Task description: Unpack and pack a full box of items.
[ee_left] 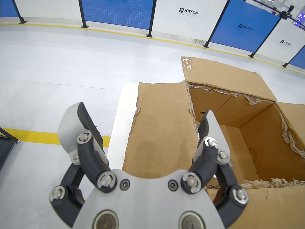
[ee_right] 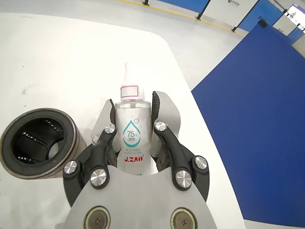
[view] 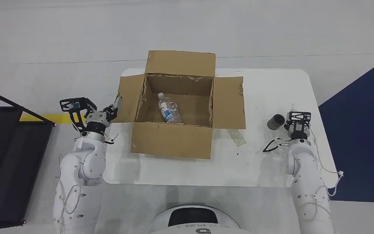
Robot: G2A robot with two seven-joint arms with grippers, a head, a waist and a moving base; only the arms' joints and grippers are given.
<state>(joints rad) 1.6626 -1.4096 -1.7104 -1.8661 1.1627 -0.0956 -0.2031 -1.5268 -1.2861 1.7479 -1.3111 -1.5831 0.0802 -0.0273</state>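
Note:
An open cardboard box (view: 170,141) stands mid-table with all flaps folded out. A clear water bottle (view: 168,109) lies on its floor. My left gripper (view: 113,109) (ee_left: 144,110) is open and holds nothing; it hangs just left of the box's left flap (ee_left: 162,125), at the table's left edge. My right gripper (view: 298,119) (ee_right: 132,98) is over the table's right side, shut on a clear alcohol spray bottle (ee_right: 132,129) whose nozzle points away from the wrist. A dark metal cylinder (view: 275,123) (ee_right: 35,148), hollow with ball rows inside, stands right beside that gripper.
The white table (view: 274,164) has bare room in front of the box and around the cylinder. A small clear strip (view: 236,138) lies by the box's right front corner. A black rack (view: 17,158) stands off the table's left; a blue panel (ee_right: 250,132) lies past its right edge.

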